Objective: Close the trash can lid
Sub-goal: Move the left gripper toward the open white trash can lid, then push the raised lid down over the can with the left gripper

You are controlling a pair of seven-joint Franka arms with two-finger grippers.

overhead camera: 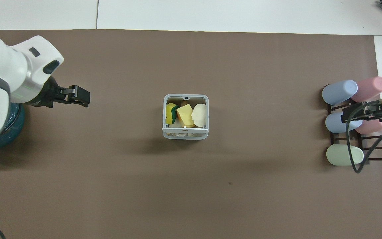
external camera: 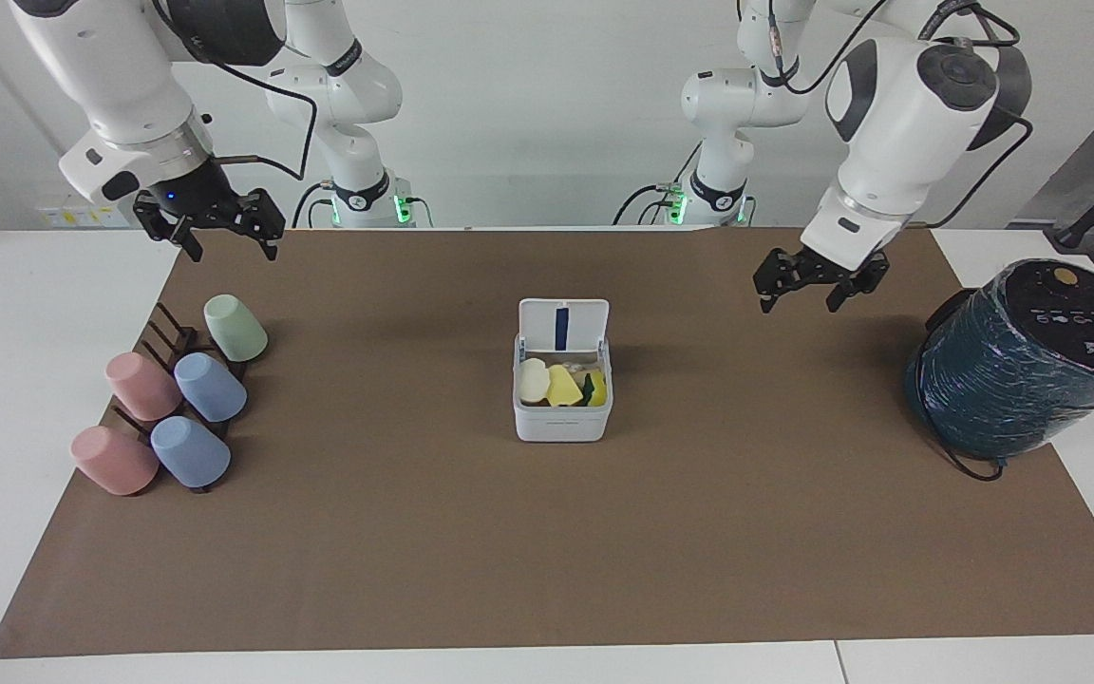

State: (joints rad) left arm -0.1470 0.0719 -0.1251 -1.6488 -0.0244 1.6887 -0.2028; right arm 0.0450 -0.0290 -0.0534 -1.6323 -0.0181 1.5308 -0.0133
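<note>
Hovering L gripper (external camera: 814, 292) over bare mat (external camera: 547, 532) btwn teal cylinder (external camera: 1022, 361) and trash can (external camera: 561, 413); fingers (external camera: 767, 286) spread, holding nothing. From those fingers, can sits well apart toward R arm's end, mid-desk (external camera: 34, 380). Lid (external camera: 563, 326) stands upright on hinge at robots' side of the can, blue strip showing; yellow + cream bits inside. I see R gripper (external camera: 224, 236) waiting above cup rack (external camera: 167, 332), fingers spread, empty.

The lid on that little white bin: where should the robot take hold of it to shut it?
Probably the lid's free top edge, coming from the robots' side: it stands upright, hinged on the trash can's robot-side rim, so pushing it away from the robots folds it shut.
</note>
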